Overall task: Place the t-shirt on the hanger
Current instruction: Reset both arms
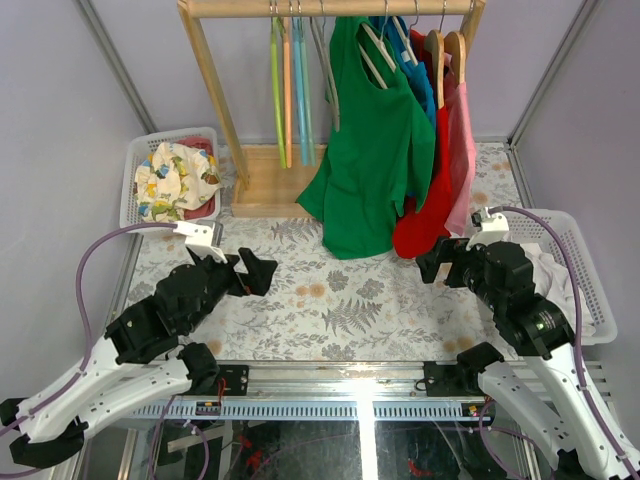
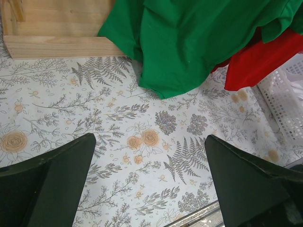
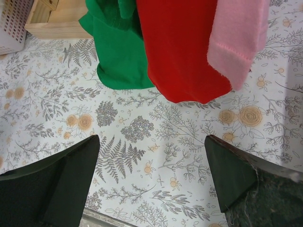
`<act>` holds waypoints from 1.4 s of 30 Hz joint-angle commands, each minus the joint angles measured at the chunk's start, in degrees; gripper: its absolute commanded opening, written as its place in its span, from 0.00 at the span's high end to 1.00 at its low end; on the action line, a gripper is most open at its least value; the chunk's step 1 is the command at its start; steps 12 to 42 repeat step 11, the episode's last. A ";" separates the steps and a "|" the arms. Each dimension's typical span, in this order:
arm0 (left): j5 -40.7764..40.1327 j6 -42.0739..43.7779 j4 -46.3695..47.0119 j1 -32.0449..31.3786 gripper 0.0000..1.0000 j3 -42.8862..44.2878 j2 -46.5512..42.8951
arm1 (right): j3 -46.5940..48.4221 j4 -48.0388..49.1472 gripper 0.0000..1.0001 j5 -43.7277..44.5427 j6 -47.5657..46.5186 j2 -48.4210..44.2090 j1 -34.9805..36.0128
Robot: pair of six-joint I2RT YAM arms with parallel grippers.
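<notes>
I'm seeing both pincers standing wide and empty: the left gripper (image 1: pixel 240 268) is hovering over the surface (image 1: pixel 330 310) nearer its left edge, and the right gripper (image 1: pixel 447 262) nearer its right edge. Only the top view is showing me the t-shirt (image 1: pixel 365 150) hanging on the hanger (image 1: pixel 370 58) from the rail (image 1: pixel 230 8) at the far edge. The wrist views are catching only hems: the green one, the red garment (image 3: pixel 180 47) and, on the right wrist alone, the pink garment (image 3: pixel 236 38).
</notes>
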 commanded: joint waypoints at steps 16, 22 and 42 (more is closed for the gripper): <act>-0.08 0.83 3.55 0.34 0.00 0.61 0.28 | 0.43 1.14 0.01 2.19 -0.71 -0.81 -0.19; -0.08 0.83 3.55 0.34 0.00 0.61 0.28 | 0.43 1.14 0.01 2.19 -0.71 -0.81 -0.19; -0.08 0.83 3.55 0.34 0.00 0.61 0.28 | 0.43 1.14 0.01 2.19 -0.71 -0.81 -0.19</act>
